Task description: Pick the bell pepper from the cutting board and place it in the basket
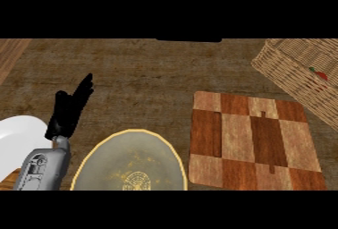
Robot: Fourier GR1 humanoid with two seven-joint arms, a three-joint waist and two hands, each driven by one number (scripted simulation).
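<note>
1. The bell pepper (319, 74) lies inside the basket (290, 67) at the surface's far right corner; only a small red part shows, probably light, smooth, slippery, best cupped round its body.
2. The cutting board (251, 141) is bare.
3. The left hand (69, 109) rests released, fingers straight, near the left edge; the right hand is out of view.

Two plates (128, 161) (16, 138) (one basket (290, 67))
</note>
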